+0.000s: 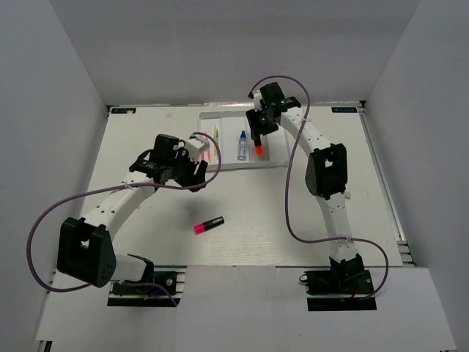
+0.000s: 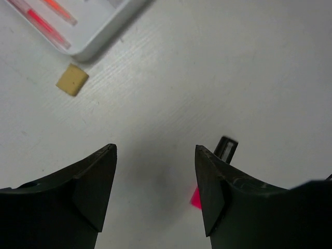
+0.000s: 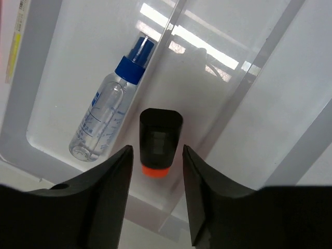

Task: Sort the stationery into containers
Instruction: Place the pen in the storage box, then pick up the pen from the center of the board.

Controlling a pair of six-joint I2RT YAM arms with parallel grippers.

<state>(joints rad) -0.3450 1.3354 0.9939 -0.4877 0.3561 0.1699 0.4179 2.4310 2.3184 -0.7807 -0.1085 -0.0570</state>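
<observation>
The white divided tray (image 1: 229, 121) lies at the back middle of the table. My right gripper (image 1: 256, 139) hangs over it, open. In the right wrist view its jaws (image 3: 156, 155) stand either side of the orange-ended black highlighter (image 3: 160, 140), with a gap on both sides. The highlighter is dropping into a tray (image 3: 249, 104) compartment beside the blue-capped clear bottle (image 3: 111, 116). My left gripper (image 1: 194, 174) is open and empty (image 2: 155, 150) over bare table. The pink-ended highlighter (image 1: 209, 224) lies on the table, half hidden behind my right finger (image 2: 226, 148). A beige eraser (image 2: 72, 80) lies by the tray corner (image 2: 98, 44).
Pink and orange pens (image 2: 46, 23) lie in the tray's left compartment, and a yellow pen (image 1: 215, 133) in the same one. Grey walls enclose the table on three sides. The right arm's cable loops over the table's right half.
</observation>
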